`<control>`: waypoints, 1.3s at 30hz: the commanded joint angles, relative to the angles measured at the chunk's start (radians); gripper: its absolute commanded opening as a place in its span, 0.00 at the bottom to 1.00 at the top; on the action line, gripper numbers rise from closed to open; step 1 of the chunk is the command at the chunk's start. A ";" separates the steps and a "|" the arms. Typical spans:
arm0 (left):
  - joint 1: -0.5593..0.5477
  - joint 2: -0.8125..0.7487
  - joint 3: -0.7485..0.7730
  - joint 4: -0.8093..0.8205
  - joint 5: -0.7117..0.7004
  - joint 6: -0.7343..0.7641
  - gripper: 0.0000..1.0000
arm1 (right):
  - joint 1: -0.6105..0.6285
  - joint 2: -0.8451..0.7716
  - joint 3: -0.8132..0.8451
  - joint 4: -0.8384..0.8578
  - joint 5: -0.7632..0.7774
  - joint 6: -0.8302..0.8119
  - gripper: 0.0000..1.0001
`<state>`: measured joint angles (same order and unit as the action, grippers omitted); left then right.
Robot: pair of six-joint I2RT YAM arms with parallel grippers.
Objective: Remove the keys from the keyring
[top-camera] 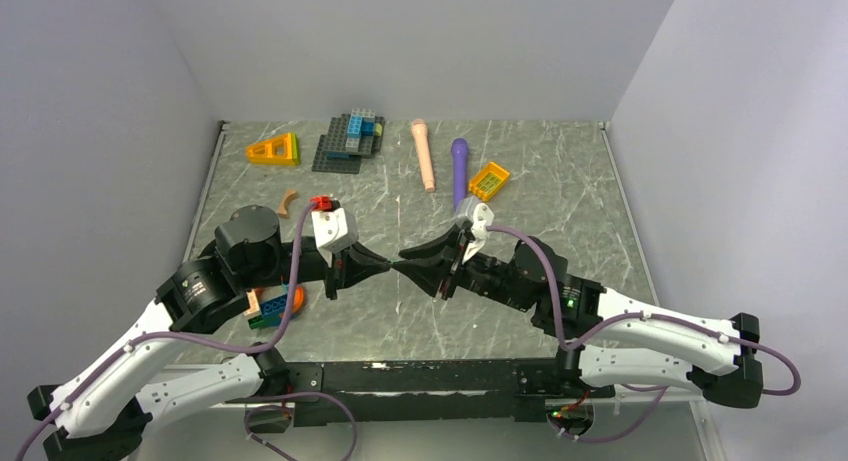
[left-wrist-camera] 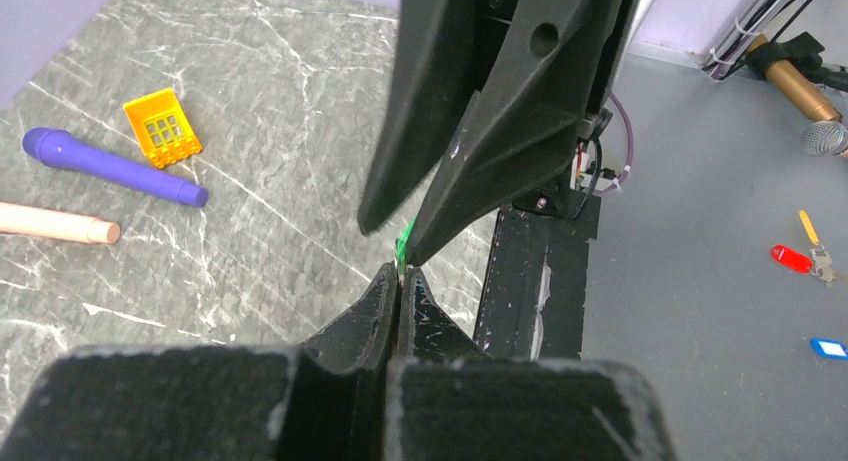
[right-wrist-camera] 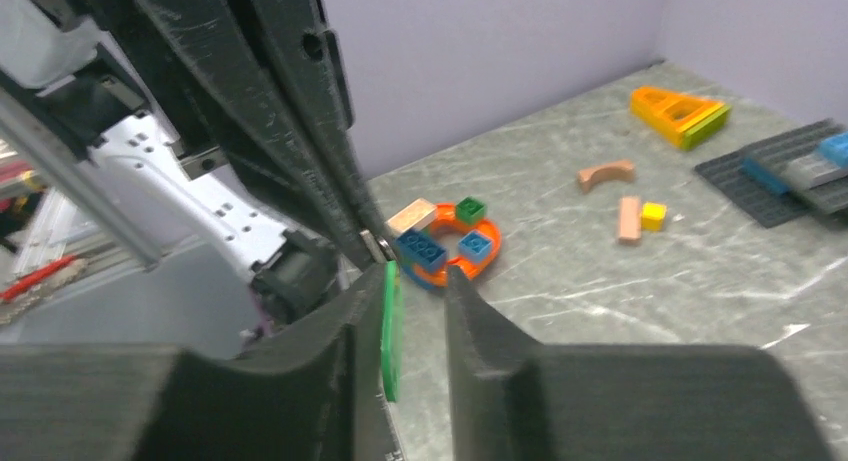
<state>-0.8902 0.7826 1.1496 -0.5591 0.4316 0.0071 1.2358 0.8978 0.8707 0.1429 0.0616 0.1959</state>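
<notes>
I saw my left pincer pressed together on the keyring above the table. My right pincer stood spread around the green key, which lay against one finger.

**Two robot arms meet tip to tip**

The left arm and right arm bend inward from their bases, forearms low and pointing at each other. The left gripper has its jaws pressed together. The right gripper faces it with jaws partly apart, tips just beside the left tips. Whether the two grippers actually touch is hard to tell.
</notes>
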 commanded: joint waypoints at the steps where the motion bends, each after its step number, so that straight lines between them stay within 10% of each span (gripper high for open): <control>1: 0.008 -0.011 0.013 0.022 0.024 0.000 0.00 | 0.005 0.000 0.026 -0.004 -0.001 -0.010 0.20; 12: 0.051 -0.036 -0.002 0.063 0.099 -0.039 0.00 | 0.005 -0.108 -0.098 0.057 0.042 0.014 0.12; 17: 0.063 -0.026 -0.001 0.062 0.138 -0.035 0.00 | 0.006 -0.105 -0.108 0.017 0.020 0.021 0.68; 20: 0.063 0.005 0.011 0.032 0.183 -0.021 0.00 | 0.005 -0.119 -0.093 -0.025 -0.001 0.023 0.80; 28: 0.062 0.081 0.029 -0.083 0.303 0.013 0.00 | 0.003 -0.195 0.103 -0.291 -0.042 -0.024 0.76; 39: 0.061 0.084 0.002 -0.114 0.392 0.041 0.00 | -0.030 0.105 0.408 -0.659 -0.228 0.024 0.67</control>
<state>-0.8314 0.8700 1.1496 -0.6643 0.7563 0.0113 1.2297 0.9161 1.2320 -0.3504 -0.0399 0.1936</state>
